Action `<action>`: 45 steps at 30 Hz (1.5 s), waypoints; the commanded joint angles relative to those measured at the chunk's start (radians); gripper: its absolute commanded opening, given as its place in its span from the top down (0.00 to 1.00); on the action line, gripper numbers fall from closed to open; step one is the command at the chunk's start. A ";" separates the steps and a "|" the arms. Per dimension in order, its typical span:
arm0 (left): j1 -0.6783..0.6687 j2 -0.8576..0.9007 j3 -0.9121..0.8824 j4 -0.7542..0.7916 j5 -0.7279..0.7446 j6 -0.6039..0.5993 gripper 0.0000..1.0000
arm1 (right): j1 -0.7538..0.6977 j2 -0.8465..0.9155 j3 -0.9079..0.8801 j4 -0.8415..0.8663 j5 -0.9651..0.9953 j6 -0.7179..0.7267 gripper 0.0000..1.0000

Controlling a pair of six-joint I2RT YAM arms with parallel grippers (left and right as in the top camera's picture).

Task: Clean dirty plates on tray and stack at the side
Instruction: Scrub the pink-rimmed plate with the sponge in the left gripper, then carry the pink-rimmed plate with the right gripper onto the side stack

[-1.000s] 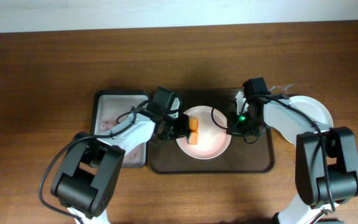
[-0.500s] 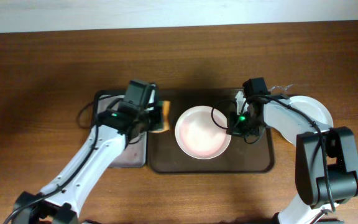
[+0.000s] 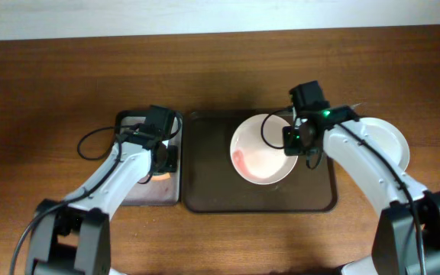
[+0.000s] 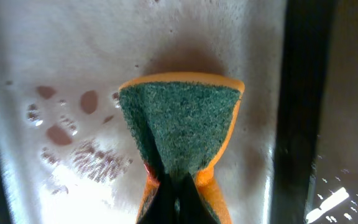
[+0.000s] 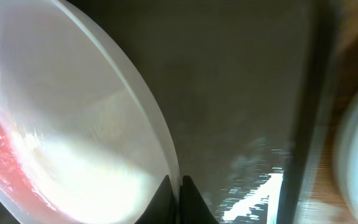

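A pinkish plate (image 3: pixel 262 150) with a red sauce smear sits tilted over the dark brown tray (image 3: pixel 205 183). My right gripper (image 3: pixel 295 140) is shut on its right rim; in the right wrist view the fingers (image 5: pixel 178 194) pinch the plate's edge (image 5: pixel 73 130) above the tray (image 5: pixel 241 93). My left gripper (image 3: pixel 161 162) is shut on an orange and green sponge (image 4: pixel 182 127) and holds it over the small grey tray (image 3: pixel 128 126), which shows wet and smeared in the left wrist view (image 4: pixel 55 74). A whitish plate (image 3: pixel 384 137) lies on the table right of the brown tray.
The grey tray (image 4: pixel 17 186) holds reddish water and droplets. Its dark rim (image 4: pixel 300 93) runs along its right side. Bare wooden table (image 3: pixel 52 76) surrounds both trays.
My left gripper carried the sponge left off the plate to the grey tray. My right gripper lifted and tilted the pinkish plate, shifting it right.
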 commanded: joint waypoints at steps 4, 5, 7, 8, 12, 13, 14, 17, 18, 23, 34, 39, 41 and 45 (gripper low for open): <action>0.008 0.075 -0.008 0.043 -0.025 0.023 0.39 | 0.203 -0.060 0.021 -0.008 0.589 -0.002 0.96; 0.013 0.075 -0.008 0.052 -0.023 0.023 0.27 | 0.237 -0.060 0.021 -0.008 0.665 -0.002 0.96; 0.021 0.075 -0.008 0.068 -0.023 0.023 0.25 | 0.309 -0.060 0.026 -0.007 0.819 0.003 0.96; 0.026 0.075 -0.008 0.072 -0.023 0.023 0.25 | 0.335 -0.060 0.030 -0.006 0.875 0.010 0.96; 0.029 0.077 -0.008 0.097 -0.009 0.015 0.26 | 0.407 -0.060 0.051 0.008 0.996 0.010 0.96; 0.029 0.077 -0.008 0.102 0.005 0.015 0.26 | 0.417 -0.060 0.059 0.009 1.005 0.010 0.96; 0.029 0.080 -0.008 0.107 0.015 0.015 0.27 | 0.423 -0.060 0.068 0.010 1.006 0.010 0.96; 0.029 0.101 -0.008 0.126 0.047 0.015 0.29 | 0.424 -0.060 0.096 0.010 1.011 0.009 0.96; 0.029 0.110 -0.008 0.131 0.054 0.015 0.29 | 0.424 -0.061 0.104 0.008 1.020 0.009 0.96; 0.029 0.166 -0.008 0.154 0.068 0.015 0.74 | 0.423 -0.078 0.119 0.008 1.020 0.010 0.96; 0.040 0.103 0.055 0.041 0.037 0.015 0.26 | 0.336 -0.082 0.119 -0.031 0.834 0.085 0.96; 0.040 0.103 0.036 -0.029 0.147 0.014 0.43 | 0.233 -0.138 0.119 -0.040 0.801 0.089 0.96; 0.040 0.105 0.018 -0.024 0.148 -0.020 0.42 | 0.192 -0.168 0.119 -0.040 0.755 0.089 0.96; 0.040 0.105 -0.013 -0.024 0.146 -0.034 0.85 | 0.021 -0.216 0.119 -0.043 0.532 0.089 0.96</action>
